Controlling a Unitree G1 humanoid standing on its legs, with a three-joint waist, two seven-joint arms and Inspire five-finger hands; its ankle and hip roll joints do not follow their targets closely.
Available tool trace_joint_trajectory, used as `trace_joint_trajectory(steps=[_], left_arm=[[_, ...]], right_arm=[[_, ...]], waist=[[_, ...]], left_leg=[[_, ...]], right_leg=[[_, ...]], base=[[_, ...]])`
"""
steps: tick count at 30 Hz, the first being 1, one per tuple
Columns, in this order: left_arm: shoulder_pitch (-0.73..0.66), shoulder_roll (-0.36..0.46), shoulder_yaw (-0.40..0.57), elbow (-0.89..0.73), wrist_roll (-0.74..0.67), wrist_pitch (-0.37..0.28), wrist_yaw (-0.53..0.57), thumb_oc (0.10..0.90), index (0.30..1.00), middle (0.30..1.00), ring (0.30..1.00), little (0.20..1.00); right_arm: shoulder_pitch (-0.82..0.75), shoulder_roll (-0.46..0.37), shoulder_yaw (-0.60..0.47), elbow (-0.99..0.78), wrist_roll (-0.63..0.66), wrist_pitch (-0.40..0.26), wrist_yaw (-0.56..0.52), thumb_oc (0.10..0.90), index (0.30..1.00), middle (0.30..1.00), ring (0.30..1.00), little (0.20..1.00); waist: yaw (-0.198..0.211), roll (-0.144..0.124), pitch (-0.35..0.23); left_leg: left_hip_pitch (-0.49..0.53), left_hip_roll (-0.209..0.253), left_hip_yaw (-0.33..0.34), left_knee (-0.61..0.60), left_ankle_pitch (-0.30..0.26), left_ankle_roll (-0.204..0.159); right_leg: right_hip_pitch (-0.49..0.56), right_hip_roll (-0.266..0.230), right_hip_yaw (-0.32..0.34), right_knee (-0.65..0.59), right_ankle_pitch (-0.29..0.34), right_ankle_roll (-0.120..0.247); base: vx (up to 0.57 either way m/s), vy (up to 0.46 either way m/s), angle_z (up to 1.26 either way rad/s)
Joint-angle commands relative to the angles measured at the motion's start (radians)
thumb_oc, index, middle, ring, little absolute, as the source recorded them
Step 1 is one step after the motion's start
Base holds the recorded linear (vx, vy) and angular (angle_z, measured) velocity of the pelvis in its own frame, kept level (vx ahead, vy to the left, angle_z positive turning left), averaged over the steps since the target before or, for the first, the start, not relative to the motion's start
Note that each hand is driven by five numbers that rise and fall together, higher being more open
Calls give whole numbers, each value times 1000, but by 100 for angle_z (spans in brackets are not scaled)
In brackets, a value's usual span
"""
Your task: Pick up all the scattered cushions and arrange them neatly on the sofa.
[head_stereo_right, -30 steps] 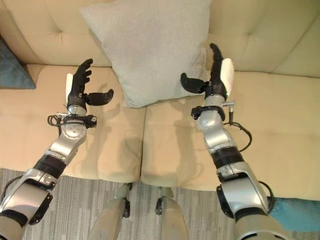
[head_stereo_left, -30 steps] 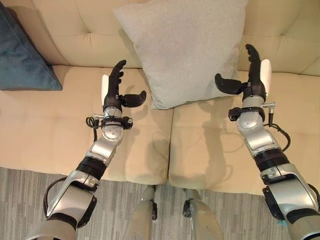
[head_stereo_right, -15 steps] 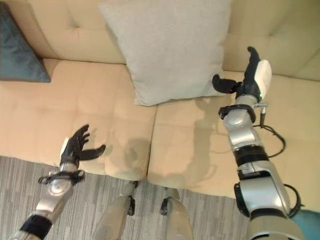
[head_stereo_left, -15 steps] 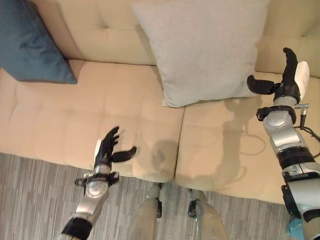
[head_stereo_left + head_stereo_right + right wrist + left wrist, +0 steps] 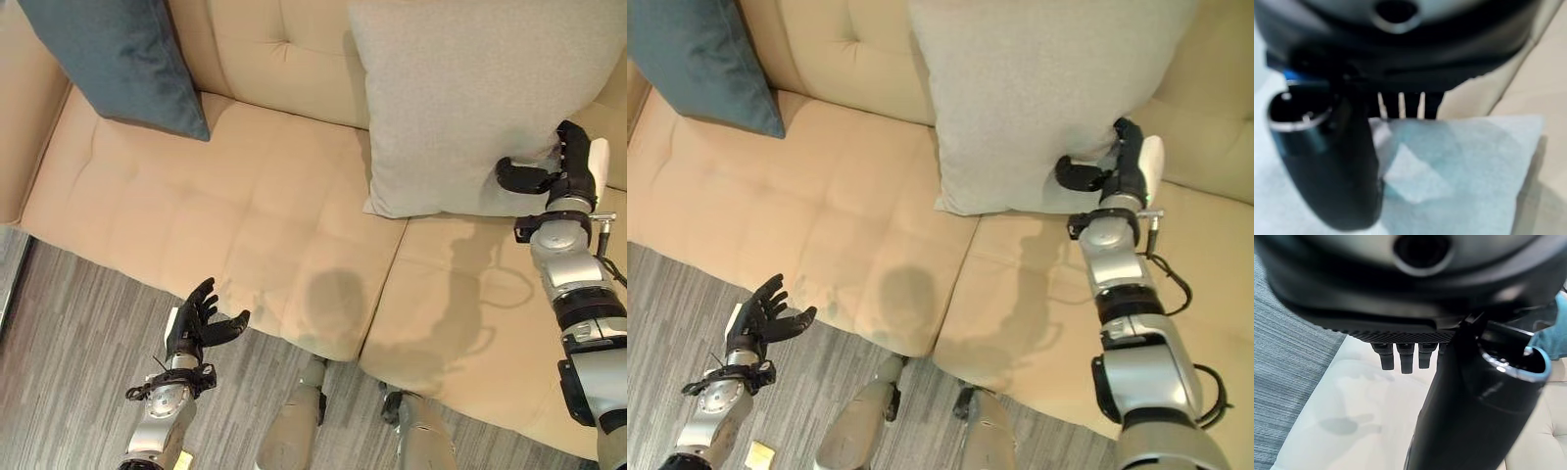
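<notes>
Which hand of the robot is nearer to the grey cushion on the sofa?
The right hand. It is at the lower right corner of the grey cushion, thumb against its front. The left hand is far off, open over the floor by the sofa front edge.

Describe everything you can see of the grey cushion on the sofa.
The grey cushion is large, roughly square and covered in a pale, finely woven fabric. It stands tilted back against the sofa's tufted beige backrest, its lower edge on the seat above the seam between the two seat pads. The right hand is at its lower right edge, fingers behind the fabric and thumb in front. Its top edge is out of view.
</notes>
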Motion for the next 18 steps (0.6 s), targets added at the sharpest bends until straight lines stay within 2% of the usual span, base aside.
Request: trace_joint_trajectory(steps=[1, 8, 15, 16, 17, 18], left_arm=[[-10, 46, 23, -63, -17, -91, -1, 800, 900, 900, 900, 900], [-7, 20, 15, -55, -26, -81, 5, 800, 900, 900, 900, 900], [-18, 8, -1, -63, -16, -79, 16, 800, 900, 900, 900, 900], [-20, 8, -1, -64, -15, -79, 16, 800, 900, 900, 900, 900], [-20, 8, -1, -64, -15, -79, 16, 800, 900, 900, 900, 900], [-25, 8, -1, -67, -14, -79, 14, 800, 900, 900, 900, 900]], right_arm=[[-64, -10, 53, -140, 49, -145, -11, 400, 300, 300, 300, 300], [-16, 91, -34, -134, 147, -174, -47, 400, 300, 300, 300, 300], [4, 161, -22, -132, 130, -169, -48, 400, 300, 300, 300, 300], [5, 160, -17, -130, 122, -166, -46, 431, 347, 347, 347, 347], [5, 160, -17, -130, 121, -166, -46, 544, 516, 516, 516, 516], [0, 146, -1, -123, 94, -155, -40, 800, 900, 900, 900, 900]], waist=[[35, -50, -75], [38, -42, -72], [34, -27, -68], [34, -25, -67], [34, -24, -67], [33, -22, -66]], left_leg=[[37, -28, 39, -11, -103, -28], [42, -31, 38, -11, -112, -23], [53, -34, 48, -11, -119, -18], [54, -36, 48, -11, -119, -17], [54, -36, 48, -11, -119, -17], [55, -37, 47, -11, -119, -16]], right_leg=[[72, 26, 14, -75, -109, 17], [74, 23, 13, -67, -115, 20], [76, 20, 25, -65, -113, 22], [76, 20, 26, -63, -112, 23], [76, 20, 26, -63, -112, 23], [78, 17, 26, -65, -111, 24]], base=[[17, 6, 7], [5, 3, 2], [-1, 26, 1], [0, 0, 0], [0, 0, 0], [0, 0, 0]])
